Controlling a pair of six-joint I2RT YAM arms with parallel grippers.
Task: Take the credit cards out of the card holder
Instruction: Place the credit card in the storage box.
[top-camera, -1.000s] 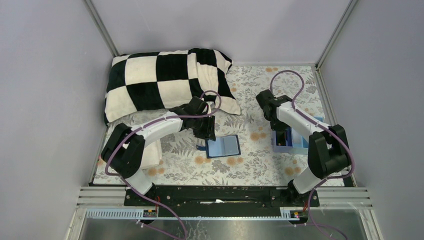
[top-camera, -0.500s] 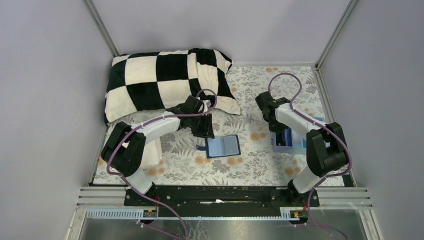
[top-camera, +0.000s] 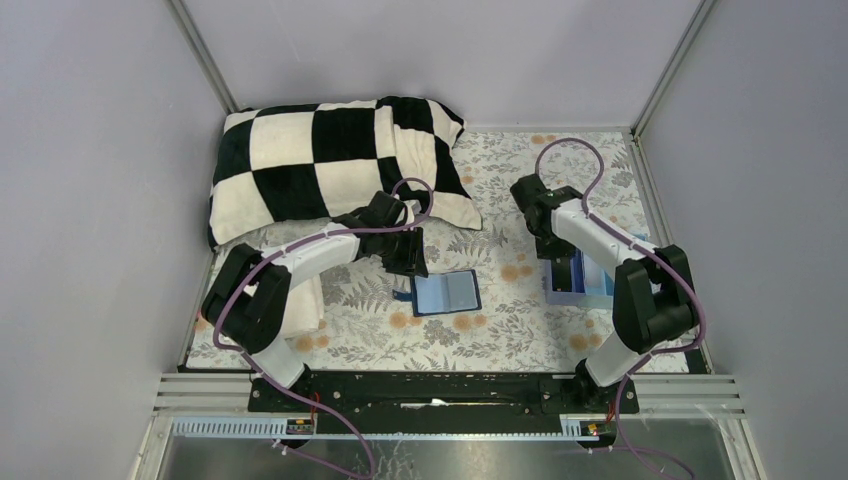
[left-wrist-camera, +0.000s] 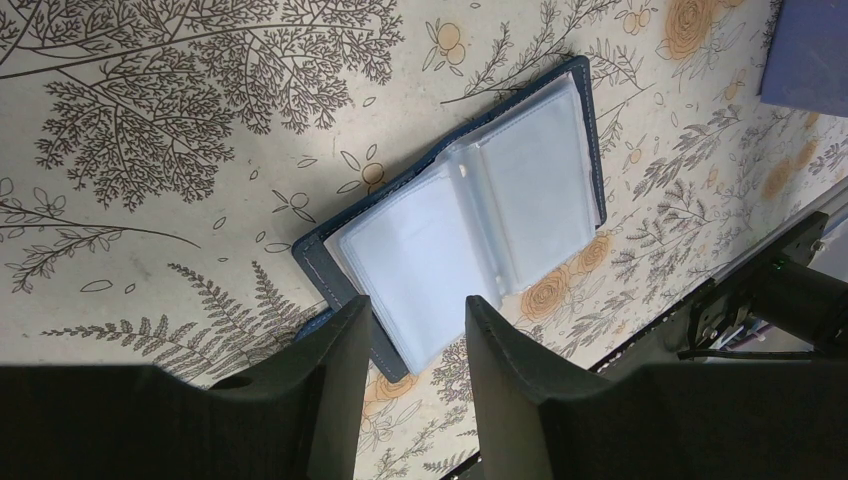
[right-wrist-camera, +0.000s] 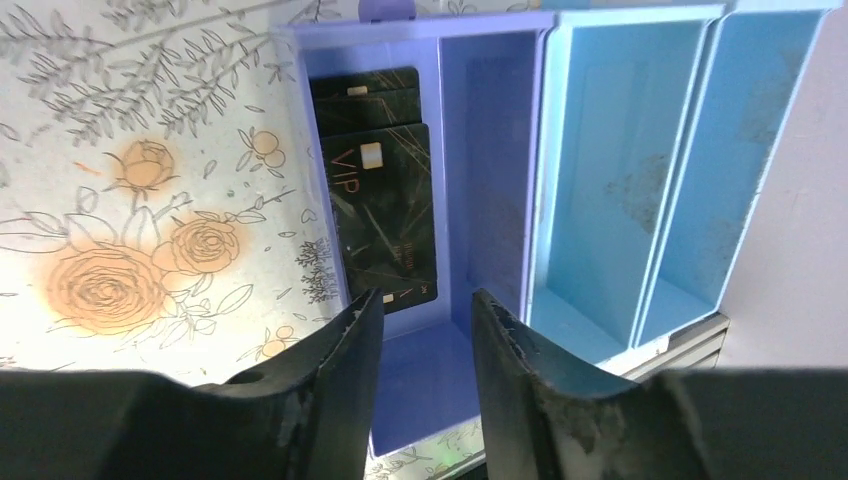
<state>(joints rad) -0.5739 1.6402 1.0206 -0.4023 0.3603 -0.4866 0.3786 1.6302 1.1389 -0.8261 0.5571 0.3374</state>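
Observation:
The card holder (top-camera: 446, 293) lies open on the flowered cloth, dark navy outside, its clear sleeves (left-wrist-camera: 470, 225) spread flat. My left gripper (top-camera: 412, 268) hovers open just above its left edge; in the left wrist view the left gripper (left-wrist-camera: 415, 305) has nothing between its fingers. Black credit cards (right-wrist-camera: 380, 190) lie stacked in the purple compartment of the tray (right-wrist-camera: 490, 150). My right gripper (right-wrist-camera: 425, 297) hangs open over that compartment, holding nothing. From above, the right gripper (top-camera: 562, 268) is over the tray (top-camera: 598, 290).
A black-and-white checked pillow (top-camera: 330, 165) fills the back left. A white folded cloth (top-camera: 305, 305) lies under the left arm. Two light-blue compartments (right-wrist-camera: 610, 200) sit to the right of the purple one. Grey walls enclose the table.
The right gripper has gone from shut to open over the purple compartment. Its wrist has drawn back a little. The left arm has barely moved.

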